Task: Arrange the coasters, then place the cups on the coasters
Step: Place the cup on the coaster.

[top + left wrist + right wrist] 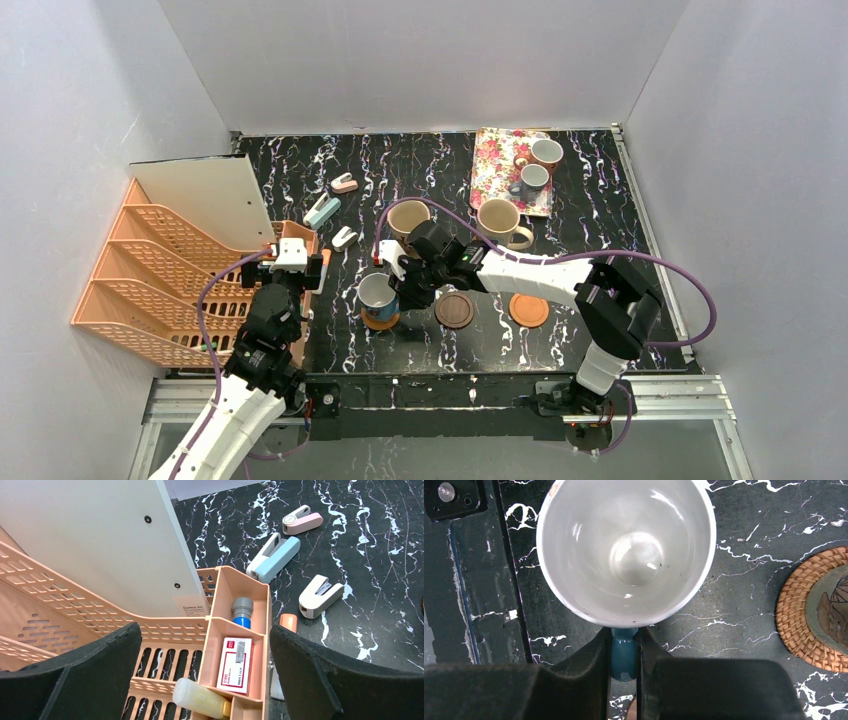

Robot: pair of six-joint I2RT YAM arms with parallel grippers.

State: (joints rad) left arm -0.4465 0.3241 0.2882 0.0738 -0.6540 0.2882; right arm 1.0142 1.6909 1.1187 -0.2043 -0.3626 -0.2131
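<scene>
Right gripper pinches blue handle of small cup, white inside. Cup near worktop's near edge, left of middle, over orange coaster. Dark brown coaster just beside it, smooth orange coaster further right. Beige cup and second beige cup mid worktop. Two little cups on flowery tray, far right corner. Left gripper spread wide over orange organizer, left edge.

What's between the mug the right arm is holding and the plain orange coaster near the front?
A dark brown coaster, with nothing on it, lies between the mug and the orange coaster. The top view shows it.
</scene>
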